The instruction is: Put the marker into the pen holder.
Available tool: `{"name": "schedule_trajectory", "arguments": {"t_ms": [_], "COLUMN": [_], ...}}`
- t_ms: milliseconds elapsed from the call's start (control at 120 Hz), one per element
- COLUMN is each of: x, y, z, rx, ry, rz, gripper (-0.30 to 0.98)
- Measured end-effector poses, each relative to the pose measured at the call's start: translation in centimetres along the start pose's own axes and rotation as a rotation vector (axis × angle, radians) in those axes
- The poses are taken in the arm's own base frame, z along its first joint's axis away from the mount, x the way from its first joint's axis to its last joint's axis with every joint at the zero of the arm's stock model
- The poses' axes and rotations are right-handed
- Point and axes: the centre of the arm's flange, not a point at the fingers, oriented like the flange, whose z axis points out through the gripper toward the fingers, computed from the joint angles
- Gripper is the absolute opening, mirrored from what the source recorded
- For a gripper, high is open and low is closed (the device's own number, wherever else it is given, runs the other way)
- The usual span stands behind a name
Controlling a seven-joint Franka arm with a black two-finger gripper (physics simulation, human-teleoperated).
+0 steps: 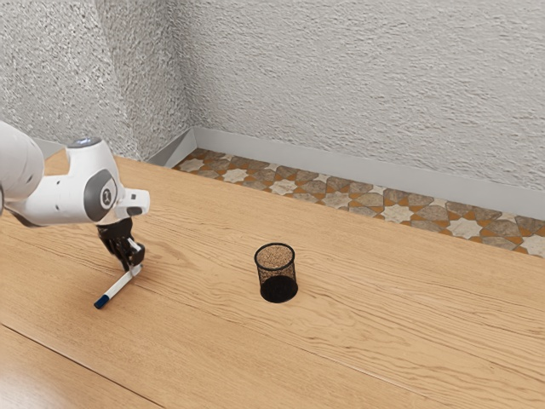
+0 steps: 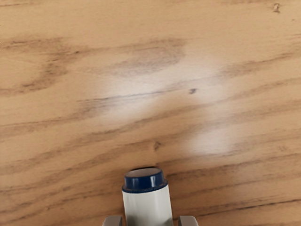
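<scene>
**Orienting the marker [image 1: 117,288] for the pen holder [image 1: 278,283]**

Near side: the marker is at the worktop [image 1: 358,328], its blue end [image 2: 144,181] pointing outward from the tool [image 1: 134,267], toward the exterior view's lower left. The opposite end is located at the tool. Closure state: cannot be determined; the tool is at the marker's sides, but a clamped grip is not confirmed.

Governing relation: the long axis slants along the worktop from beneath the tool, with the blue end directed away from the pen holder. The holder stands upright, mouth up, well apart from the tool toward the exterior view's right.

Next action, as judged: secure the grip, raise the marker clear of the holder's rim, then turn its long axis toward vertical above the mouth. Caution: insufficient tilt could catch the rim and tip the holder.

Far side: the patterned floor [image 1: 341,198] meets the wall [image 1: 358,77].
</scene>
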Motion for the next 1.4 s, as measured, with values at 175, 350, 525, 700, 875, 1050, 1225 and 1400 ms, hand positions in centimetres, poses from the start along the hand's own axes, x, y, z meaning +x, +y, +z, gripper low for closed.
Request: {"name": "schedule_trajectory", "arguments": {"t_ms": [175, 350, 525, 700, 875, 1050, 1225, 1400], "x": [0.1, 1.3, 4.9, 7.6, 10.6, 12.0, 11.2, 11.8], "y": [-0.1, 1.6, 10.2, 20.6, 27.7, 31.4, 32.9, 32.9], "z": [0.1, -7.2, -16.2, -22.8, -25.2, -23.4, -20.2, -16.9], "rx": [-0.004, 0.034, 0.049, 0.057, 0.056, 0.034, -0.006, -0.037], "ry": [0.015, 0.123, 0.259, 0.371, 0.433, 0.421, 0.372, 0.330], "rz": [-0.024, 0.033, 0.243, 0.491, 0.664, 0.758, 0.796, 0.804], "gripper": [-0.04, -0.09, -0.10, -0.10, -0.10, -0.10, -0.10, -0.09]}}
